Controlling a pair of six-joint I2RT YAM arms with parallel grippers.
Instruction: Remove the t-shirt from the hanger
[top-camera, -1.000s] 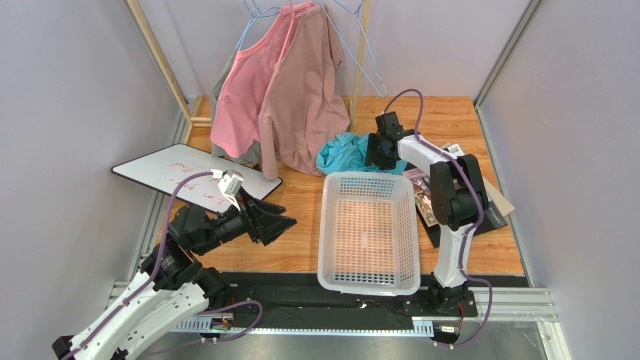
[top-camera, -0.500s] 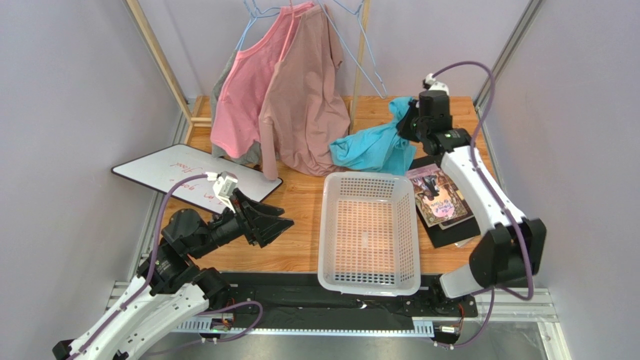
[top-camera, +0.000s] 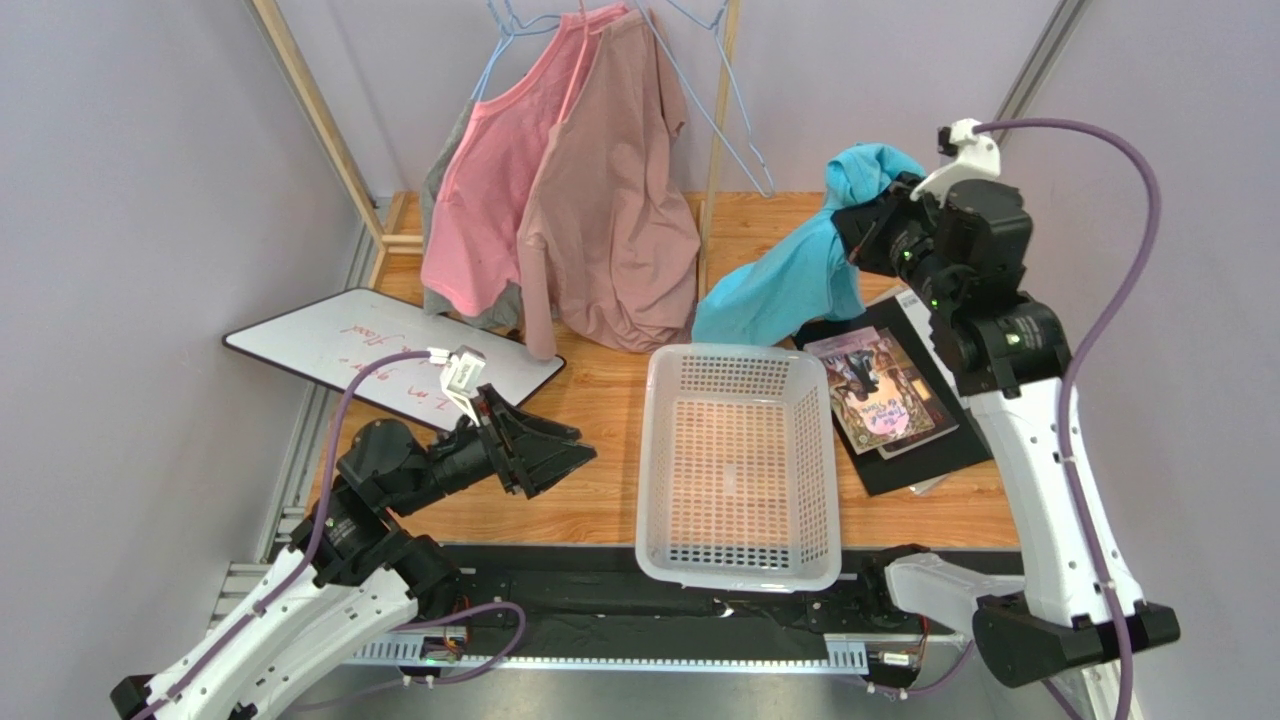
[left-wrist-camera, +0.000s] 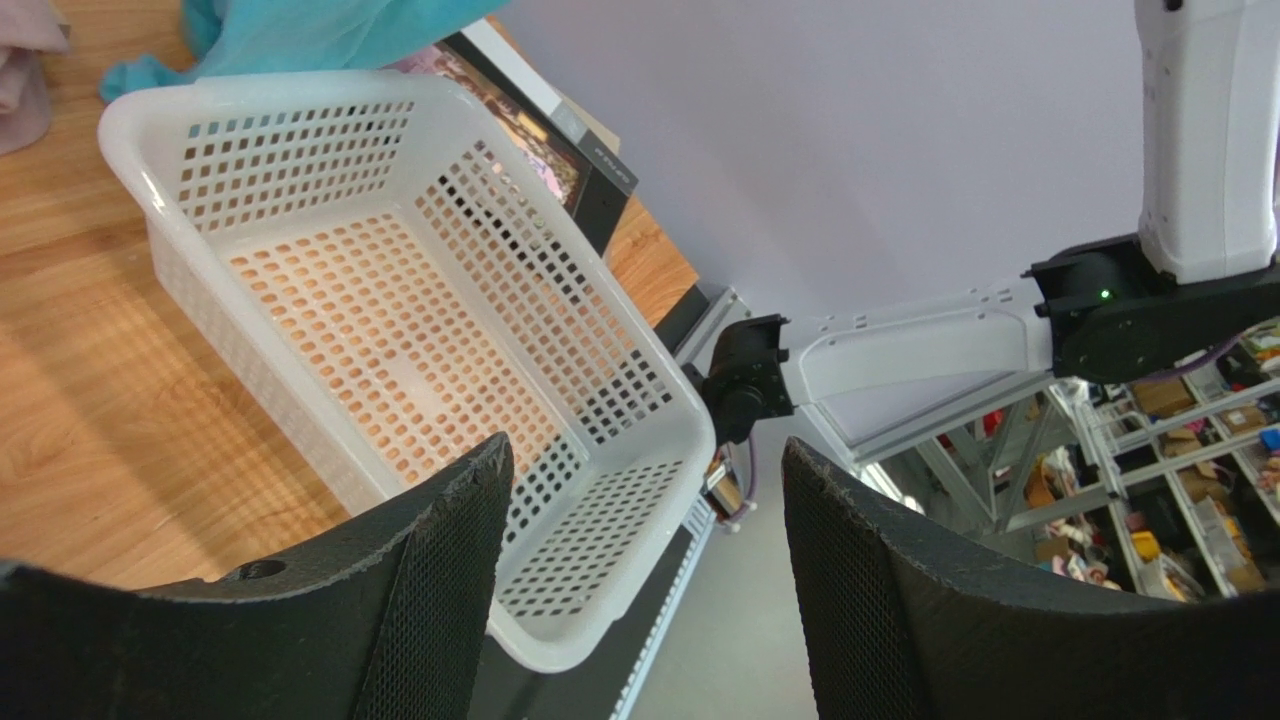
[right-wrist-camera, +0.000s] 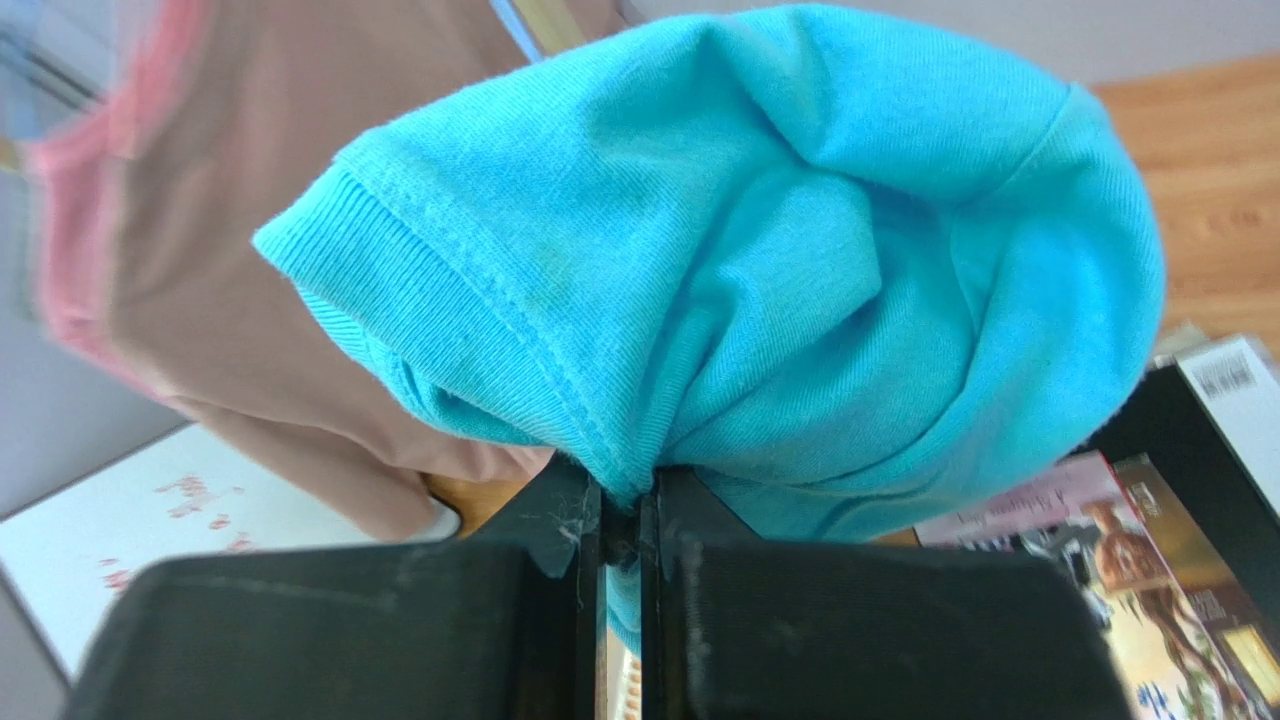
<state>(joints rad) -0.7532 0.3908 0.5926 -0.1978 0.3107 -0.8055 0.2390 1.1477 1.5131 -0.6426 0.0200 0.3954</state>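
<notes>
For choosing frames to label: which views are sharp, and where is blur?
Top external: sharp and evenly lit, the t-shirt clear. Right wrist: the t-shirt sharp, the hanging pink shirts smeared at the left edge. Left wrist: the basket sharp, the left gripper dark in the foreground.

Bunched teal t-shirt (top-camera: 781, 278) aloft

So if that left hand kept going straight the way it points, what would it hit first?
Probably nothing on the table: the open left hand points level, high enough to pass over the white basket toward the right arm's side.
</notes>
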